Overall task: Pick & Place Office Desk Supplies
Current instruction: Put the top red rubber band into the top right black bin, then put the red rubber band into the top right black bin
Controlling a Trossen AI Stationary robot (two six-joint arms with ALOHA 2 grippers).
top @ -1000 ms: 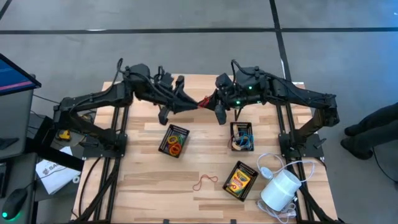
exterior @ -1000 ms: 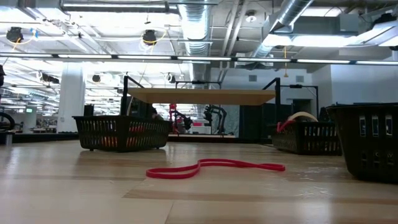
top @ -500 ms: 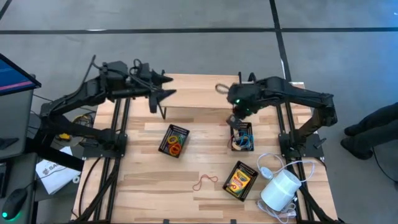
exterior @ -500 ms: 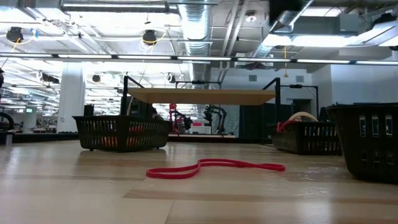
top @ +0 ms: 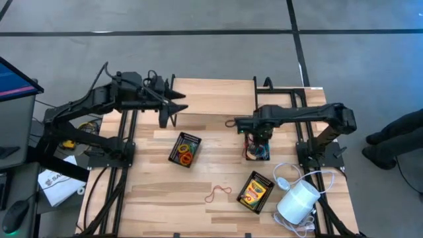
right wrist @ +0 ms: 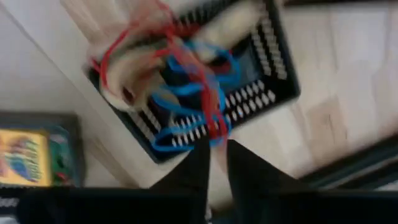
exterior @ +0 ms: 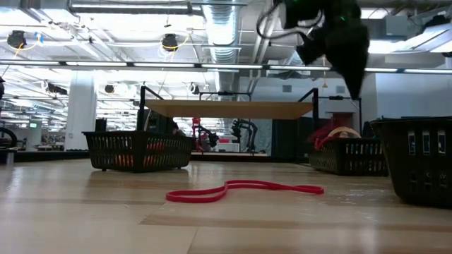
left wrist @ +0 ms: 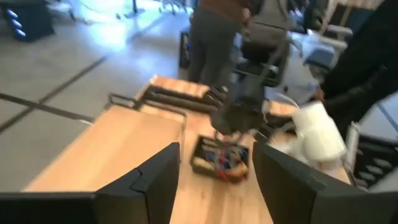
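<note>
My right gripper (top: 259, 136) (right wrist: 216, 146) points down over the right black mesh tray (top: 246, 153), which holds blue elastic loops (right wrist: 186, 93). It is slightly open, with a red elastic loop (right wrist: 155, 25) at its fingertips. My left gripper (top: 173, 111) (left wrist: 216, 149) stands open and empty above the table's far left part. The left black tray (top: 176, 157) holds orange, red and yellow loops. Another red loop (top: 217, 193) (exterior: 240, 189) lies flat on the wood near the front. A yellow-and-green crayon box (top: 254, 190) lies in a black tray at the front right. My right gripper has one end of the red elastic loop (right wrist: 214, 132) between its two fingertips, coming from above and pointing down. The rest of the loop trails slack over the blue loops and the tray's contents. The picture is blurred, so how many strands are between the fingertips does not show.
A white cylinder (top: 297, 201) with a white cord stands at the front right corner. A person (top: 396, 135) stands beyond the table's right edge. Bare wood lies between the two trays and along the far edge.
The two grippers met over the far middle with a red loop between them. My left gripper has drawn back toward the table's left edge without it. My right gripper has tipped from level to pointing down and sunk over the right tray with the loop.
</note>
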